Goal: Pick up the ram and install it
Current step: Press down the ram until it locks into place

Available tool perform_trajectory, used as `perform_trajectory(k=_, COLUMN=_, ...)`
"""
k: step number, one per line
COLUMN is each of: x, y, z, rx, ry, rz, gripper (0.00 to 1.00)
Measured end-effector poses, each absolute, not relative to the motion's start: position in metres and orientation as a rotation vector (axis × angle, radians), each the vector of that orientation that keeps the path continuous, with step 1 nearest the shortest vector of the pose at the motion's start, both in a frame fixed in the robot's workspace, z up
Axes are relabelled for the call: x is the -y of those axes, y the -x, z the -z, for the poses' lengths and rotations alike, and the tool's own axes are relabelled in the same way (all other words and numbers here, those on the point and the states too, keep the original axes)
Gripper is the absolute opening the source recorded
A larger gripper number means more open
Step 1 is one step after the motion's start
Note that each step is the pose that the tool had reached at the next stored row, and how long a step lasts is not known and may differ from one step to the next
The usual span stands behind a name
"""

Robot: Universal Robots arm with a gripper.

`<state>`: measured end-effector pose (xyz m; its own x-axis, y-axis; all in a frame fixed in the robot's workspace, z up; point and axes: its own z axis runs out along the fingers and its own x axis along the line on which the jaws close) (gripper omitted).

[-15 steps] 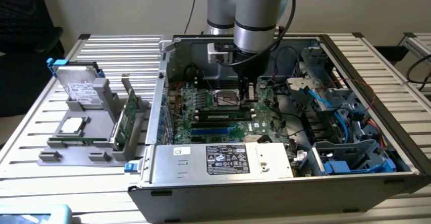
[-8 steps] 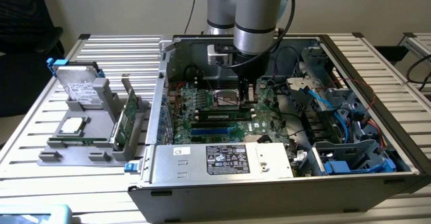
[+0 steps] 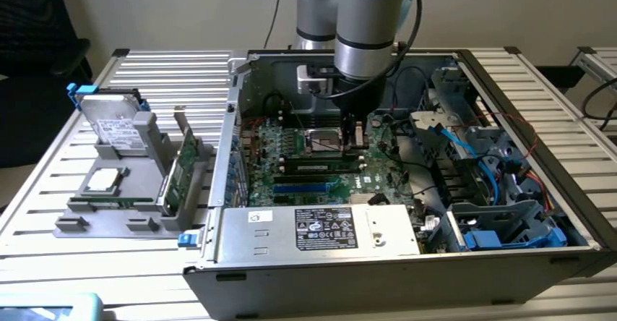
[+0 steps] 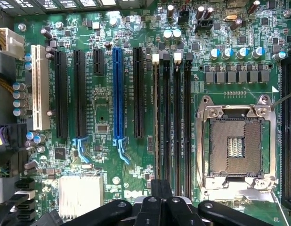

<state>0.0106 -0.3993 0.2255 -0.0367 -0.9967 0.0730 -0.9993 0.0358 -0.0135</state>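
Closed tool (image 4: 160, 203) is hovering over the motherboard (image 4: 108, 141), the ram (image 4: 157, 117) lying seated at its twelve o'clock, long axis running twelve-to-six.

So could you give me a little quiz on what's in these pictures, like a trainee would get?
1. True or false: the gripper hangs over the motherboard with its fingers shut.
2. Among the long black slots, one long slot stands out by colour. Is it A) red, B) blue or C) yellow?
3. Fill in: the hard drive stands in a grey holder outside the computer case, on the exterior view's ____.

Key: 1 true; 2 B; 3 left.
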Motion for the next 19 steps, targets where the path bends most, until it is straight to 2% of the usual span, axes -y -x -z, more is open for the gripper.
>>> perform_trajectory(k=7, x=0.399, y=-0.002, z=-0.243, rx=2.23, ry=-2.15, rz=-0.093, gripper=0.11)
perform_trajectory(k=19, x=0.399, y=0.051, z=-0.244, rx=2.23, ry=-2.15, rz=-0.093, gripper=0.11)
